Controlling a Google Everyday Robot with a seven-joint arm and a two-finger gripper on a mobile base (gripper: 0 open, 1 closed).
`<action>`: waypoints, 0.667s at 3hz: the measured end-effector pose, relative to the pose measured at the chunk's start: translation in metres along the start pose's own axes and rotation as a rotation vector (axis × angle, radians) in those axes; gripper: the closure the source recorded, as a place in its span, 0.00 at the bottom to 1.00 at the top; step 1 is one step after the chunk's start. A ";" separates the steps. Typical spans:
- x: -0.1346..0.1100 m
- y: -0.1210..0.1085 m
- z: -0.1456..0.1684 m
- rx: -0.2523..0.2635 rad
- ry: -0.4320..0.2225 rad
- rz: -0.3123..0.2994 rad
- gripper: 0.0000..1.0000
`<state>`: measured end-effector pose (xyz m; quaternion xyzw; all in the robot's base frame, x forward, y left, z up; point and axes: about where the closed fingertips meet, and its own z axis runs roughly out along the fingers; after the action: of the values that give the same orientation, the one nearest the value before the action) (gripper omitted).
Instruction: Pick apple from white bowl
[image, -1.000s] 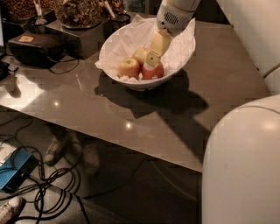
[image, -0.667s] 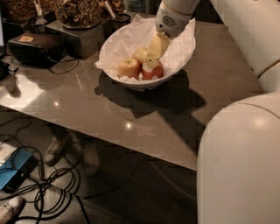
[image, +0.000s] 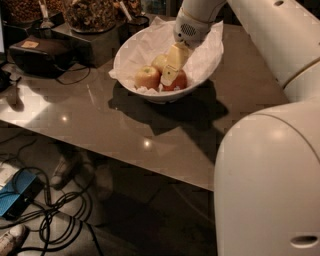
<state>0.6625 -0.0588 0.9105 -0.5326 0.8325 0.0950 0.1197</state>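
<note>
The white bowl, wide and lined with crumpled white paper, stands on the grey table. It holds three apples. The orange-red apple lies at the front right. A paler apple lies to its left and another pale apple sits behind. My gripper reaches down into the bowl from above right. Its cream tip is right against the left side of the orange-red apple and hides part of it. The apple rests in the bowl.
Black boxes with cables and jars of snacks stand at the table's back left. My arm's large white body fills the right foreground. Cables and a blue device lie on the floor below the table's front edge.
My gripper has stayed down in the bowl at the apples, edging slightly lower. My arm's white body has swung further left across the right foreground.
</note>
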 end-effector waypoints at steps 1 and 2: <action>0.002 -0.004 0.013 -0.019 0.016 0.011 0.19; 0.004 -0.007 0.025 -0.034 0.034 0.020 0.21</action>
<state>0.6702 -0.0580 0.8848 -0.5276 0.8380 0.1014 0.0954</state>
